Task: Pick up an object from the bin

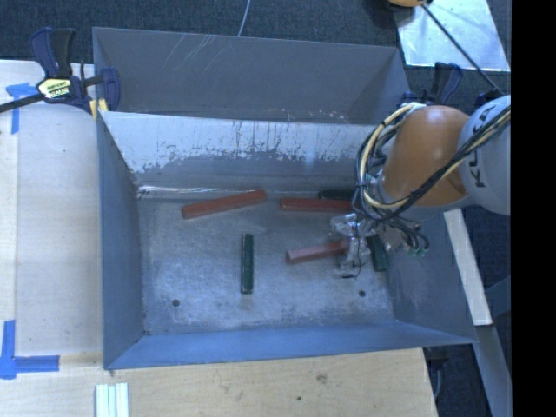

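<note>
**Inspector:** Position of the gripper?

**Assessor:** Low in the right part of the bin, at the right end of a short red-brown stick. Touching it or just above it: not determinable.

**Inspector:** Open or closed?

**Assessor:** Cannot tell. Masked by wrist cables below the orange cover.

**Inspector:** Neighbouring items?

**Assessor:** Second red-brown stick just beyond, toward the far wall. Longer red-brown stick at far left. Dark green stick well apart to the left. Small dark green piece just right of the gripper.

**Inspector:** Handling of the short stick?

**Assessor:** Judged light, rigid and flat-sided, not fragile. Lying flat on the floor, so little height to bite on. Likely to pivot or slide if pinched at the very tip.

**Inspector:** Recommended hold?

**Assessor:** Across the narrow width, nearer the middle than the end, closing square to the long sides.
</note>
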`<state>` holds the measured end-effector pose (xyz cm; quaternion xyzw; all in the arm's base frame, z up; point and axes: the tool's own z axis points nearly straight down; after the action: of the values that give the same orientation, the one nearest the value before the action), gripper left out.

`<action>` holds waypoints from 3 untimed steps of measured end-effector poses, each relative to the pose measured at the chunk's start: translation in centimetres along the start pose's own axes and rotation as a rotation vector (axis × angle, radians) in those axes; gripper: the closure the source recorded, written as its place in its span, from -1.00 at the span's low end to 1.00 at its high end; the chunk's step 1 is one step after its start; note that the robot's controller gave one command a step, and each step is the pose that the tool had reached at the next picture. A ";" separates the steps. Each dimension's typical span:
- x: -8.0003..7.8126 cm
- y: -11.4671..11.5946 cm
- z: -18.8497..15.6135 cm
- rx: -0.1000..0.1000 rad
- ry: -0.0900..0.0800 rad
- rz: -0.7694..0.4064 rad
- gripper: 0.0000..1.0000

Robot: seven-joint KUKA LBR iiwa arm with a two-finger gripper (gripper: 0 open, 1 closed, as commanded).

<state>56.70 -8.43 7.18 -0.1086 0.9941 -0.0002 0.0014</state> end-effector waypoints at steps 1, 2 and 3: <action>0.0 0.0 0.0 0.000 0.000 0.000 1.00; 0.4 3.9 -9.0 0.000 -0.002 -0.262 1.00; 0.4 3.9 -9.0 0.000 -0.002 -0.262 1.00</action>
<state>55.44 -4.68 16.21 -0.2378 0.9713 -0.0004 0.0023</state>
